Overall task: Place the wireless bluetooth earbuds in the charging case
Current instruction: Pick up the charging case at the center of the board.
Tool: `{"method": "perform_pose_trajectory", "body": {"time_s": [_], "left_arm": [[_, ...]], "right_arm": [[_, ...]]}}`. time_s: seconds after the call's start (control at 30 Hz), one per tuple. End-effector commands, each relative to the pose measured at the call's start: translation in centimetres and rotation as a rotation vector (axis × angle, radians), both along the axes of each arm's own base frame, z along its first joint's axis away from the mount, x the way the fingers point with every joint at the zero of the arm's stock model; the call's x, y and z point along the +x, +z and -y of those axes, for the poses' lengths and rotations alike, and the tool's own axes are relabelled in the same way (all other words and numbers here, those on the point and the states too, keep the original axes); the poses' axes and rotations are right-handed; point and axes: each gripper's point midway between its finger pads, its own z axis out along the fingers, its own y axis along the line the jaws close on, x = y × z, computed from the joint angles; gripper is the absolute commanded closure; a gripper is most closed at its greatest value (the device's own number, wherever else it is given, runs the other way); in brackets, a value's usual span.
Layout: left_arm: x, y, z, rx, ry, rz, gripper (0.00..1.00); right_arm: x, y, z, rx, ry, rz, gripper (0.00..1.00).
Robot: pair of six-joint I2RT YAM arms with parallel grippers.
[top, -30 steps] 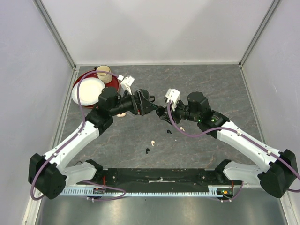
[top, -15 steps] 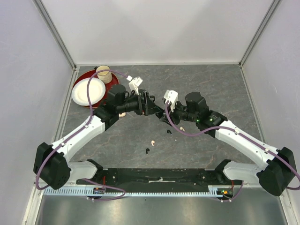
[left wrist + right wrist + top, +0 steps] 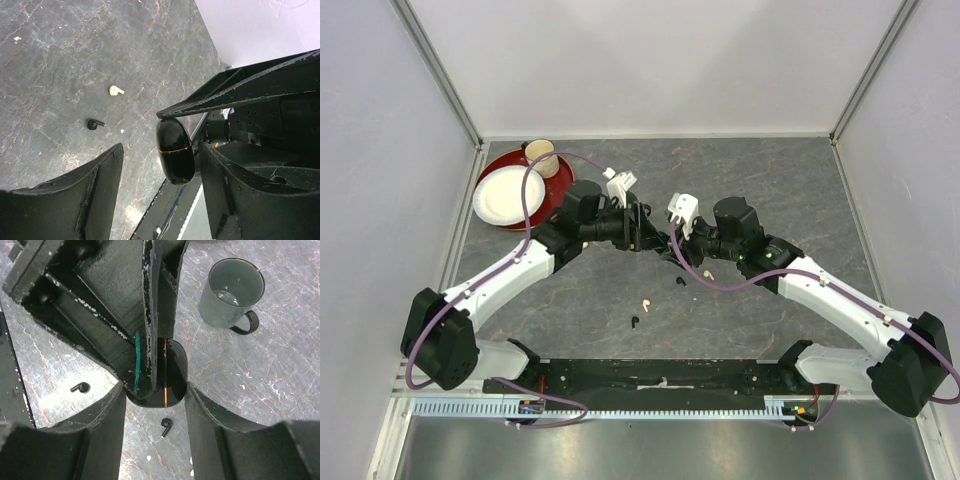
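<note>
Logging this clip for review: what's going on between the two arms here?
The right gripper is clamped on the closed black charging case. The left gripper has its open jaws either side of the same case, with a gap showing, so it is not gripping it. No earbud is in the case: two white earbuds and two black earbuds lie loose on the table nearby.

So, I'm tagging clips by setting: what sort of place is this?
Likely a robot lab cell, not a home: bare white walls enclose a grey table, with two arms bolted at its near edge.
</note>
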Motion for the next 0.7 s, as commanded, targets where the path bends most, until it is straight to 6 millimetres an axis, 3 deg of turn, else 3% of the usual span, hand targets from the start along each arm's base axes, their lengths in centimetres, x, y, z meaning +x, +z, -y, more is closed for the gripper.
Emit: {"method": "perform_pose_trajectory", "body": {"time_s": [0.0,0.13,0.3,0.53,0.57,0.67], "left_arm": [[-0.42,2.08,1.13,-0.026,-0.082,0.072,0.34],[-0.74,2.0,1.4,-0.022,-0.098,0.076,0.38],[-1.0,1.78,1.72,-0.021,-0.114,0.069,0.51],[-1.21,1.68,1.76,-0.012,-0.129,0.081,0.82],[-1.14,1.63,1.77,-0.01,-0.129,0.086,0.9],[-0.89,1.64,1.64,-0.003,-0.122,0.113,0.98]], "right_arm": [[0.17,2.13,-0.93,0.042,0.038,0.055,0.91],[0.18,1.98,-0.97,0.04,0.04,0.054,0.91],[0.17,1.83,-0.97,0.04,0.04,0.054,0.91],[0.25,1.94,-0.8,0.043,0.03,0.062,0.9],[0.34,1.99,-0.81,0.046,0.024,0.063,0.88],[0.54,2.62,-0.76,0.071,0.002,0.071,0.57]]}}
